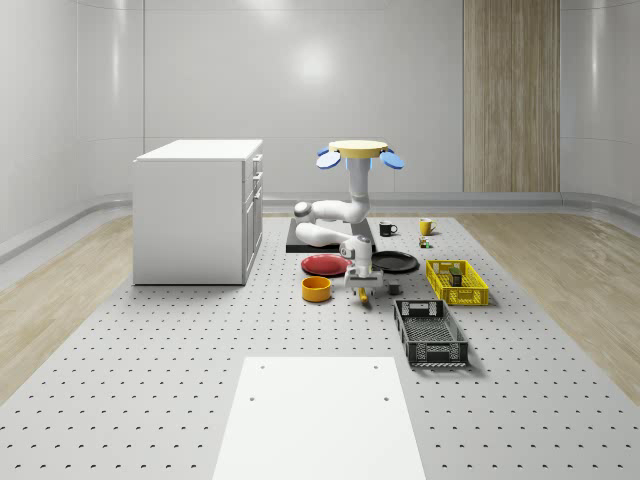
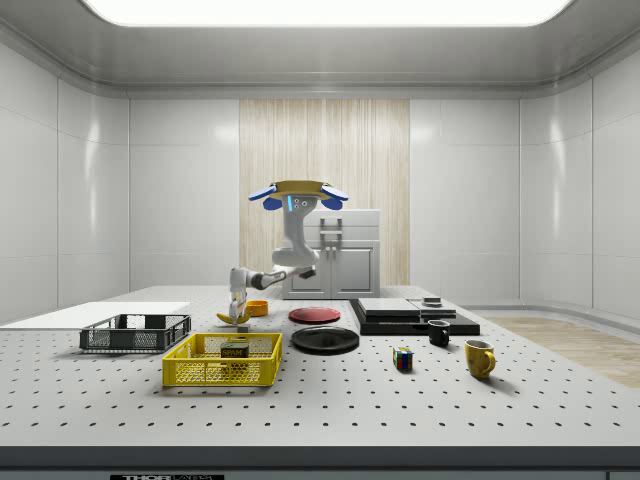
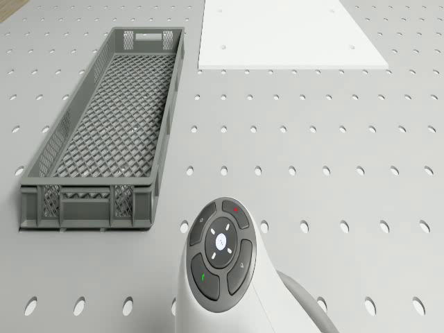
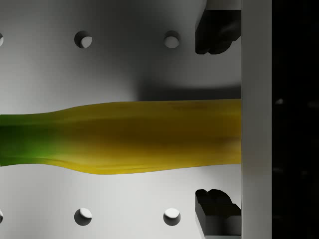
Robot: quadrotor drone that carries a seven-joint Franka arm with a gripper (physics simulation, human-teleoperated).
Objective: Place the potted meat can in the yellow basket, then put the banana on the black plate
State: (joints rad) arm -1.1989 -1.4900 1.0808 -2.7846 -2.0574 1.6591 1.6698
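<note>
- Drone position: we hover it above the far half of the table, with the arm folded down and forward toward the banana.
- Gripper state: in the wrist view the two fingers stand apart, one on each side of the banana, with visible table between each pad and the fruit. We judge the grasp not yet closed; the fingers straddle the fruit across its narrow width so that closing will clamp it.
- Potted meat can: it sits inside the yellow basket, so we judge the first step complete.
- Banana location: it lies flat on the table, at 6 o'clock from the black plate in the whole-scene view, with the orange bowl at its 9 o'clock.
- Clearance: the black plate is bare and lies near, at 12 to 1 o'clock from the gripper. The red plate borders it at 9 o'clock and the yellow basket stands at 3 o'clock, so we recommend a lift before any sideways travel.
- Grey crate: it lies at 5 o'clock from the gripper in the whole-scene view, away from the plate.
</note>
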